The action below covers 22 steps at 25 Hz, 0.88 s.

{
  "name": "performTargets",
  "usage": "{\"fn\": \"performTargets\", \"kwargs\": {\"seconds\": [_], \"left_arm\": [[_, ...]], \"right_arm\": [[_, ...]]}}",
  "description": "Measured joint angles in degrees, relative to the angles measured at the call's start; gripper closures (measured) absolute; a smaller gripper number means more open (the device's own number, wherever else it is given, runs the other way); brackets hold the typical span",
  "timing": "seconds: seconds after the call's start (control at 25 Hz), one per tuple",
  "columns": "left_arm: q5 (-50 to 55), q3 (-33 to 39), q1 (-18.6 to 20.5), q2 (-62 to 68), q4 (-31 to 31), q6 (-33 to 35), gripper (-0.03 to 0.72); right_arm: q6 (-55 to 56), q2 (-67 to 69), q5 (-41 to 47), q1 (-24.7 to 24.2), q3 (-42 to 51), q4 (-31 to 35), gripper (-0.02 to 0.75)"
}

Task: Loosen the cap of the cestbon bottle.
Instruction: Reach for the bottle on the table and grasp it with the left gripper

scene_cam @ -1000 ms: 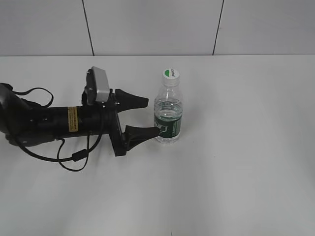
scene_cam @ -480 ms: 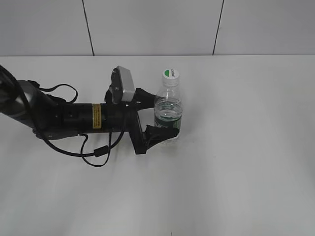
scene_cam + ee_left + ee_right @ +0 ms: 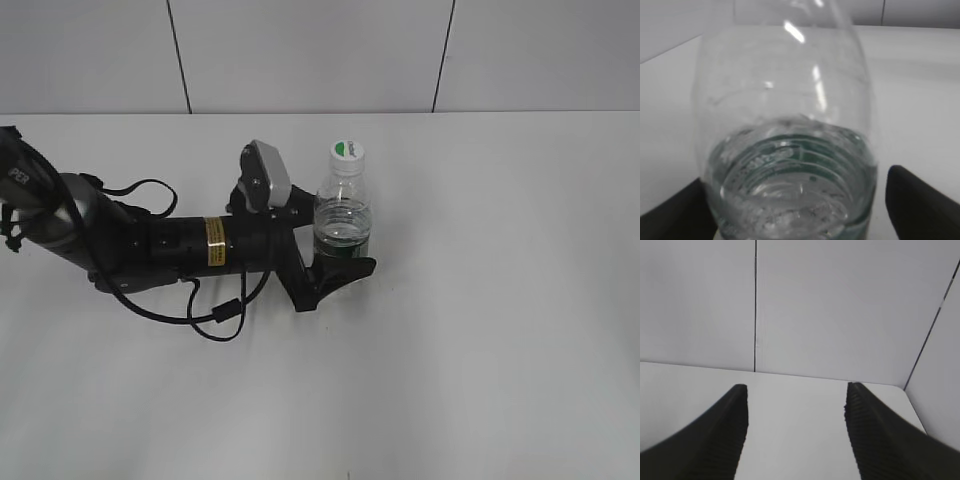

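Two black fingers of the left claw (image 3: pixel 340 250) sit on either side of the cestbon bottle (image 3: pixel 343 225), spread apart with a gap showing, so nothing's gripped. Bottle stands upright mid-counter (image 3: pixel 500 330), white cap (image 3: pixel 346 151) on top. Right claw (image 3: pixel 796 430) hangs open over bare counter, holding nothing.

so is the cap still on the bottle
Yes, the cap sits on the upright bottle, neck covered. Whether it is tight cannot be told.

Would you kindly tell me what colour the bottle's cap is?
The cap is white with a green half-circle mark on top, best seen in the exterior view.
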Motion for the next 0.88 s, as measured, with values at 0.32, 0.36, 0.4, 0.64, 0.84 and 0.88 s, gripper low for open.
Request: {"fn": "performTargets", "kwargs": {"seconds": [0.32, 0.36, 0.4, 0.64, 0.84, 0.88], "left_arm": [[0.7, 0.0, 0.0, 0.0, 0.1, 0.0, 0.259], [0.7, 0.0, 0.0, 0.0, 0.2, 0.0, 0.274], [0.7, 0.0, 0.0, 0.0, 0.3, 0.0, 0.277], [0.7, -0.1, 0.0, 0.0, 0.7, 0.0, 0.276], [0.7, -0.1, 0.0, 0.0, 0.9, 0.0, 0.276], [0.7, -0.1, 0.0, 0.0, 0.9, 0.0, 0.276]], "right_arm": [[0.0, 0.0, 1.4, 0.0, -0.6, 0.1, 0.266], [0.1, 0.0, 2.7, 0.0, -1.1, 0.1, 0.266], [0.1, 0.0, 4.3, 0.0, -1.9, 0.1, 0.266], [0.2, 1.5, 16.8, 0.0, -9.3, -0.3, 0.266], [0.2, 5.5, 30.0, 0.0, -17.0, 0.3, 0.266], [0.2, 6.8, 32.9, 0.0, -18.6, 0.9, 0.266]]}}
